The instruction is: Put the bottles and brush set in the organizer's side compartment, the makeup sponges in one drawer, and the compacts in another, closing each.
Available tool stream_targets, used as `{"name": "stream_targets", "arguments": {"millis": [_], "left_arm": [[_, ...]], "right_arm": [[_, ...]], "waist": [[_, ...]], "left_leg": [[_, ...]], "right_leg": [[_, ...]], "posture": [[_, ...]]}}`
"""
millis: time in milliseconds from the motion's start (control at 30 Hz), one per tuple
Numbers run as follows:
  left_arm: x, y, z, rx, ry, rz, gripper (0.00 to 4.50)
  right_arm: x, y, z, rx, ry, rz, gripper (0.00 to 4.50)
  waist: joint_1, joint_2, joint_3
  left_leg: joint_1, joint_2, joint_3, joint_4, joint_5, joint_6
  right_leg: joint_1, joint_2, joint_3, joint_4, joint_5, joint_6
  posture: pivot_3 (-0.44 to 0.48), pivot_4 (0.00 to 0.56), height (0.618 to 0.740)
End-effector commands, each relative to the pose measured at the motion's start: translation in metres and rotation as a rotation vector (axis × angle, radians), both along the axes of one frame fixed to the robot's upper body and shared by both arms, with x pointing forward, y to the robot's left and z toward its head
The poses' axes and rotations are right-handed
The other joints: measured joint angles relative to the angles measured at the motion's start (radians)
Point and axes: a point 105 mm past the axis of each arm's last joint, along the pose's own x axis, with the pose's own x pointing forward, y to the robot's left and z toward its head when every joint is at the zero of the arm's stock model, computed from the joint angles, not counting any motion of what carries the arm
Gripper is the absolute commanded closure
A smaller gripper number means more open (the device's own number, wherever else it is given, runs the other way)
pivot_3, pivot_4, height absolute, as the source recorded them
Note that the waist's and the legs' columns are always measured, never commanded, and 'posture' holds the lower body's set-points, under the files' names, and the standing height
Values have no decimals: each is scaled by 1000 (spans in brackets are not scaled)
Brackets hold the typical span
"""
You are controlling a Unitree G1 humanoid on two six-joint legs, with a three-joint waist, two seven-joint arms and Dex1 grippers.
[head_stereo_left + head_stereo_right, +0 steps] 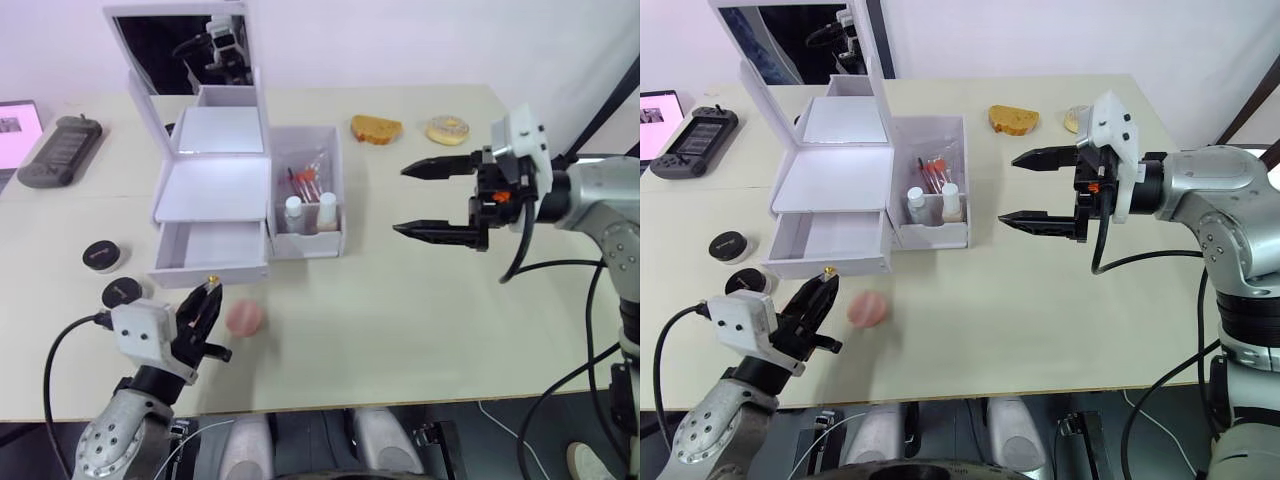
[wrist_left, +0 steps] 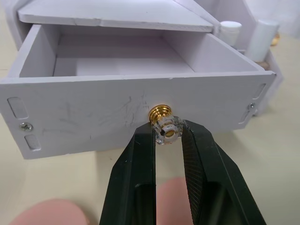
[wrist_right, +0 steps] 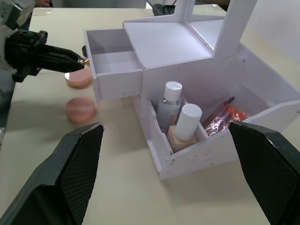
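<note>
Bright, even overhead light; the surface (image 1: pixel 400 300) carries only faint, soft shadows. Mild glare washes the organizer (image 1: pixel 215 190) top panels pale lilac-white. In the left wrist view the drawer knob (image 2: pixel 164 127) is sharp, while pink sponges (image 2: pixel 47 213) at the near edge and the bottles (image 2: pixel 262 40) behind go soft.

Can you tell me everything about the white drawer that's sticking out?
The drawer is white, looks like painted wood or plastic, and has faint scratches on its front. It is pulled open at the bottom of the organizer and looks empty inside. A small gold and clear knob sits in the middle of the front, with two screws near the sides. The left gripper is pinching the knob. Pink sponges lie nearby.
</note>
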Motion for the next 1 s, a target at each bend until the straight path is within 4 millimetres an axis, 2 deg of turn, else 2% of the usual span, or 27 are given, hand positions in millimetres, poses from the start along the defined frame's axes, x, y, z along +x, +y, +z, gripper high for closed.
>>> {"name": "stream_targets", "arguments": {"millis": [33,300,367,433,467,600,800,933,1000], "left_arm": [[-4,-1,11,0,-43,-7,4230],[-6,-1,10,-10,-29,-12,4230],[-7,0,11,-14,-29,-10,3166],[-9,2,12,-13,-32,-5,2365],[-10,4,13,-13,-33,-4,1743],[-17,11,17,-18,-40,-3,33],[-46,27,29,-49,-58,-6,33],[-47,44,42,-40,-111,35,33],[-44,61,49,11,-135,93,33]], "right_arm": [[-4,3,9,17,-33,13,0],[-4,2,9,21,-31,10,0],[-3,2,9,22,-32,10,0],[-3,2,9,23,-31,10,0],[-3,1,9,24,-31,10,0],[-2,1,8,25,-29,11,0],[-1,3,5,31,-19,21,0],[1,4,4,37,-13,30,0],[1,5,7,43,-13,36,0]], "waist": [[0,0,0],[0,0,0],[0,0,0],[0,0,0],[1,0,0],[1,0,0],[-1,-4,3],[2,-6,4],[0,-5,4]], "left_leg": [[0,0,0,0,0,0],[0,0,1,1,-1,1],[0,0,1,1,-1,1],[0,0,1,1,-1,1],[0,0,1,1,-1,1],[0,0,1,1,-1,1],[0,0,2,1,-1,1],[0,0,1,3,-1,1],[0,0,1,2,-1,1]], "right_leg": [[0,0,0,0,0,0],[0,0,1,0,0,0],[0,0,1,0,0,0],[0,0,1,0,0,0],[-1,0,1,0,0,0],[-1,0,1,0,0,0],[-1,-1,1,0,0,-1],[-4,-1,1,-2,0,-1],[-3,-1,1,-5,1,-2]], "posture": [[0,150,740],[0,150,740],[0,150,740],[0,150,740],[0,150,740],[0,150,740],[0,150,740],[0,150,740],[0,150,740]]}}
